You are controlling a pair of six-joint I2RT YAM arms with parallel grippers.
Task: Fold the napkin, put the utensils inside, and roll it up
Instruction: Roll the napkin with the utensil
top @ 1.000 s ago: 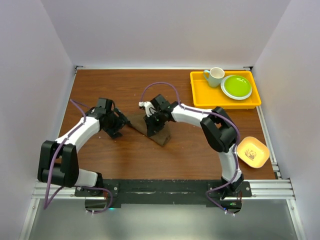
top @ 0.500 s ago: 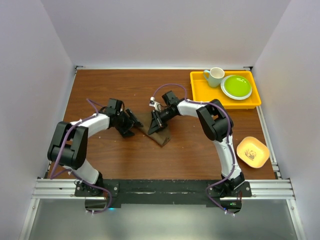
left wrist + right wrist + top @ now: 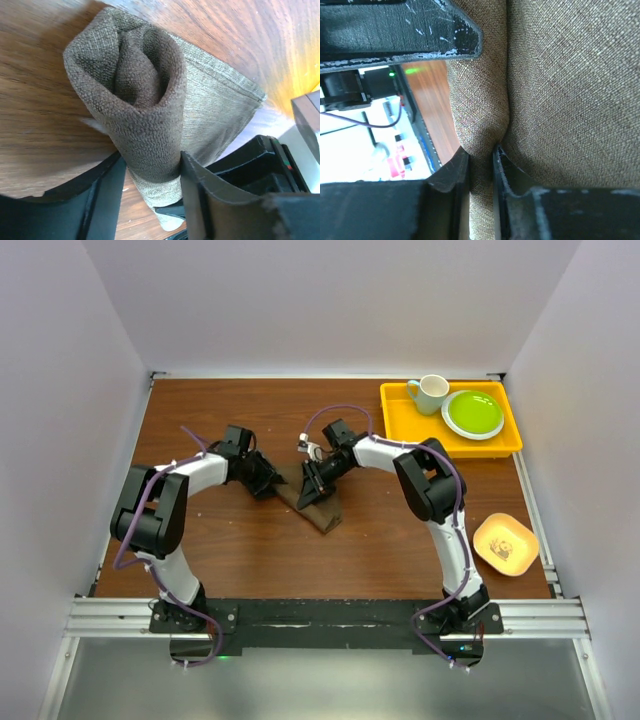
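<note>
The dark brown napkin [image 3: 318,505] lies as a rolled bundle at the middle of the wooden table. In the left wrist view its open rolled end [image 3: 145,95] faces the camera. My left gripper [image 3: 270,480] is at the roll's left end, and its fingers [image 3: 150,165] are closing on both sides of the roll. My right gripper [image 3: 312,486] is on top of the roll and pinches a fold of the napkin [image 3: 560,90] between its fingers [image 3: 481,160]. The knife is hidden; a small pale tip [image 3: 171,223] shows under the roll.
A yellow tray [image 3: 450,448] at the back right holds a mug [image 3: 432,393] and a green plate [image 3: 473,413]. A small yellow dish [image 3: 505,544] sits near the right edge. Walls close in the table on three sides.
My left gripper has moved right and back, up to the napkin's left end, and is closing on the roll. My right gripper has stayed in place and still holds the cloth.
</note>
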